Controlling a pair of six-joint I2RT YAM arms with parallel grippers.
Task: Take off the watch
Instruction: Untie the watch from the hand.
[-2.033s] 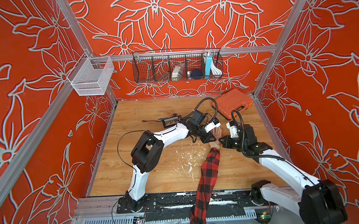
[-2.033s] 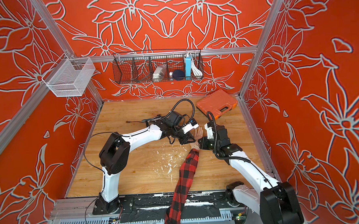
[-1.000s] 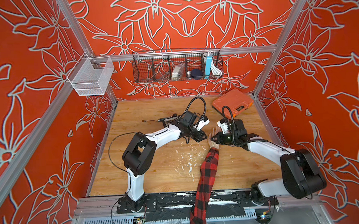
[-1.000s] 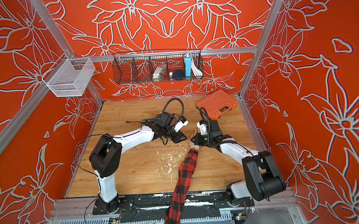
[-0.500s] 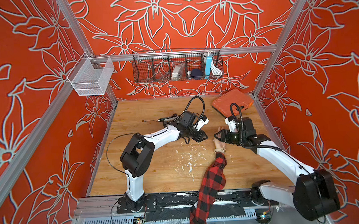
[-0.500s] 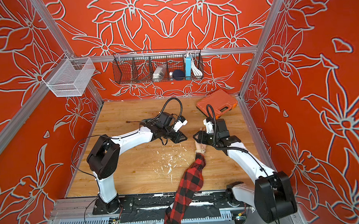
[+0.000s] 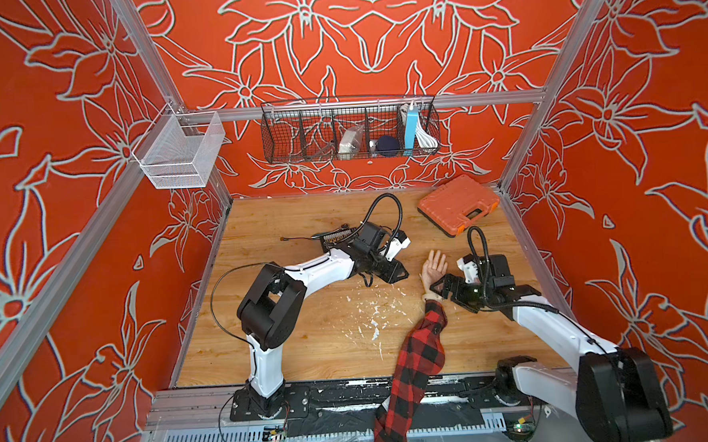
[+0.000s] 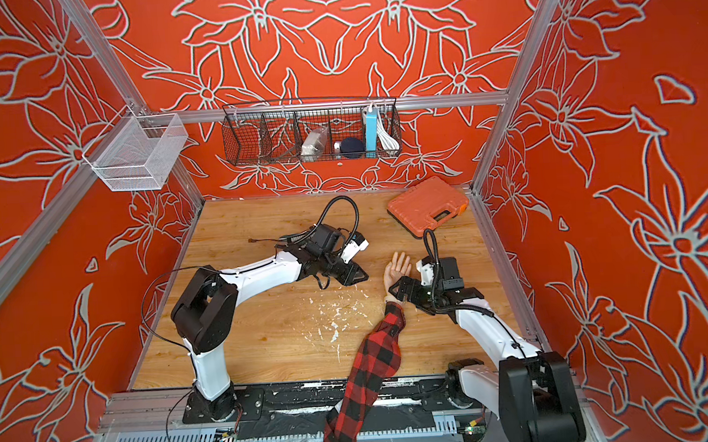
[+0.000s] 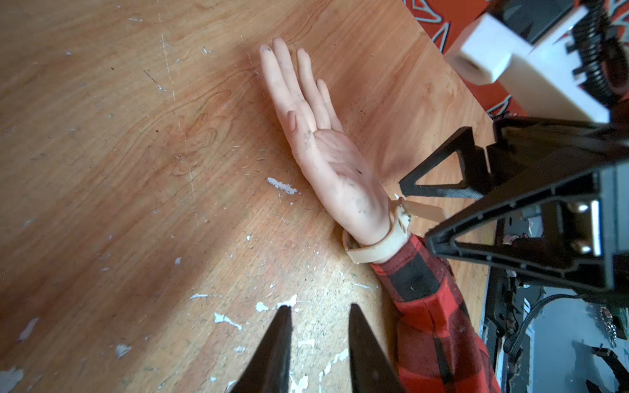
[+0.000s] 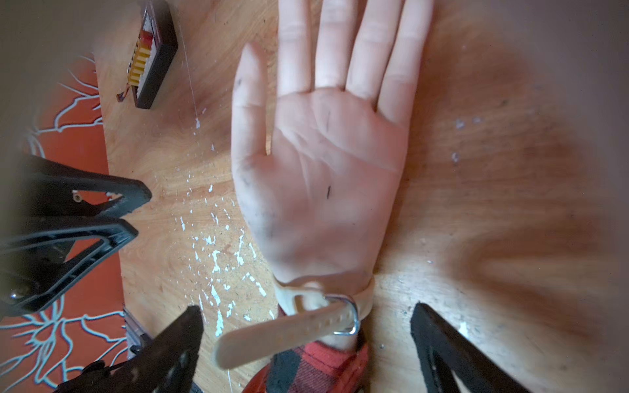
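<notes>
Tabletop (image 7: 308,336), mid-task: a mannequin hand (image 7: 433,265) lies palm up on the right half of the wooden surface, fingers pointing to the far edge. Its red-and-black plaid sleeve (image 7: 417,351) runs back over the near edge.

The watch (image 10: 306,323) is on the mannequin's wrist, just above the cuff. The right wrist view shows its cream strap threaded through the metal buckle, with the free end sticking out loose to one side. The left wrist view shows the band (image 9: 374,248) wrapped round the wrist and the loose tail poking toward the right arm.

The right claw (image 7: 433,290) hangs over the wrist with its jaws wide apart. In its own camera the two black fingers (image 10: 170,340) stand on either side of the strap and grip nothing. Seen from the left wrist, one fingertip of this claw (image 9: 415,214) sits close to the strap's tail; whether they touch cannot be told.

The left claw (image 7: 403,274) is low over the tabletop beside the palm, on the side toward the left edge. Its jaws show a narrow gap and hold nothing (image 9: 320,308).

An orange case (image 7: 457,204) lies at the far right corner. A black bit holder (image 10: 153,58) rests toward the far edge, behind the left arm. A wire basket (image 7: 349,128) hangs on the back wall.
</notes>
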